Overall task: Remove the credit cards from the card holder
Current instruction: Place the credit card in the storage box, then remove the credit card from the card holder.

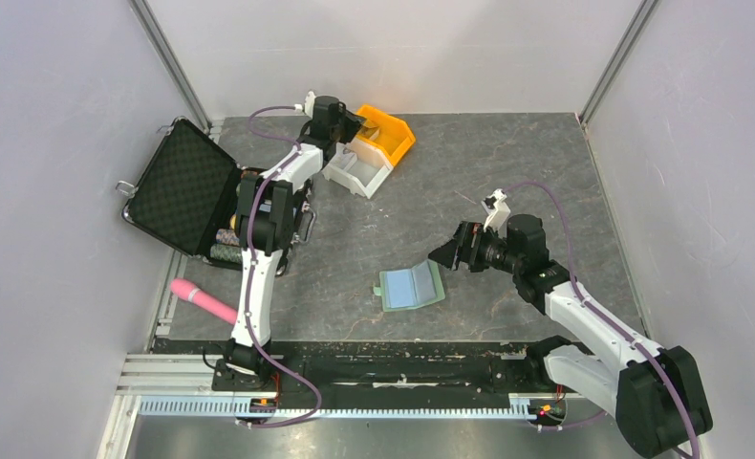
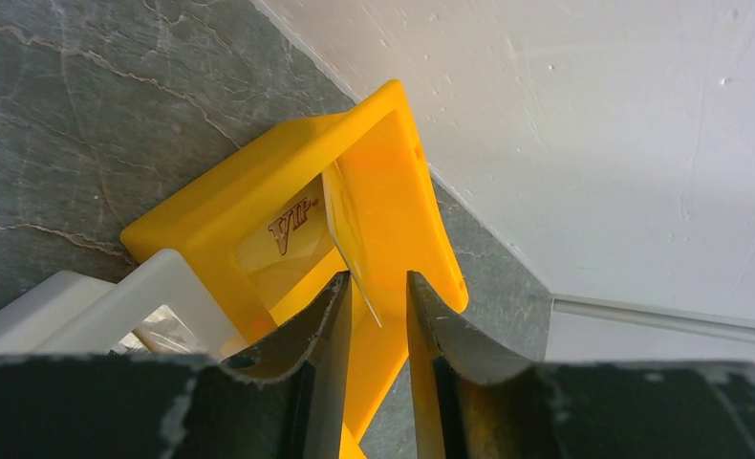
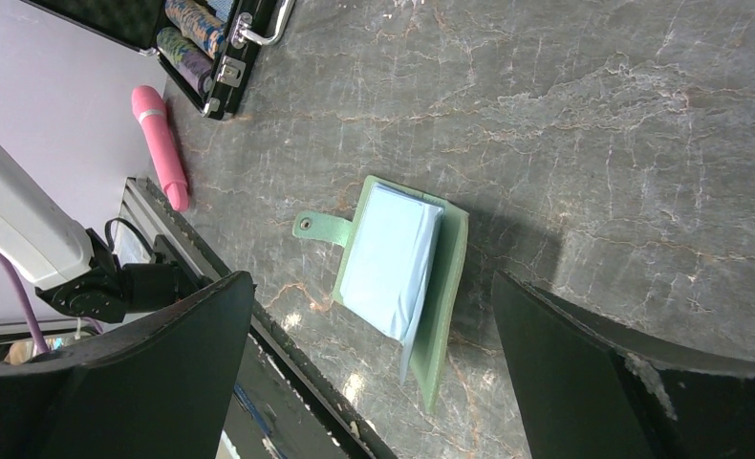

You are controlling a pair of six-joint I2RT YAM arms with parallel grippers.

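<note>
The orange-tan plastic credit card (image 2: 292,239), in front of another lettered "VIP", stands on edge inside the orange plastic bin (image 2: 221,196) at the far side of the grey marbled tabletop (image 1: 507,163). Its lower corner sits in the gap between your left fingers (image 2: 307,335). Those fingers are parted only a little, but the gap is wider than the card's thin edge. The card leans against the inner face of one finger and is not pinched, so I judge this card is being let go into the bin.

Pale blue plastic sleeves lie in the sage-green bifold card holder (image 3: 453,287). The holder is spread open and flat near the front middle of the tabletop, with its small tab (image 3: 321,227) pointing to the left. Whether any card is still there, I cannot tell. Your right fingers (image 3: 584,373) hang above the holder, spread as wide as they go, with nothing in them.

So the step in hand is dropping off one card, and the holder is next. Spread the left fingers wider and lift straight back, so you don't drag the card out again. Then bring the right fingers down on the blue sleeve's free edge. It is thin and lies flat, and the holder looks light enough to slide, so expect to pin a green panel or the tab with the other arm.

A white plastic bin (image 2: 154,287) sits touching the orange one.
</note>
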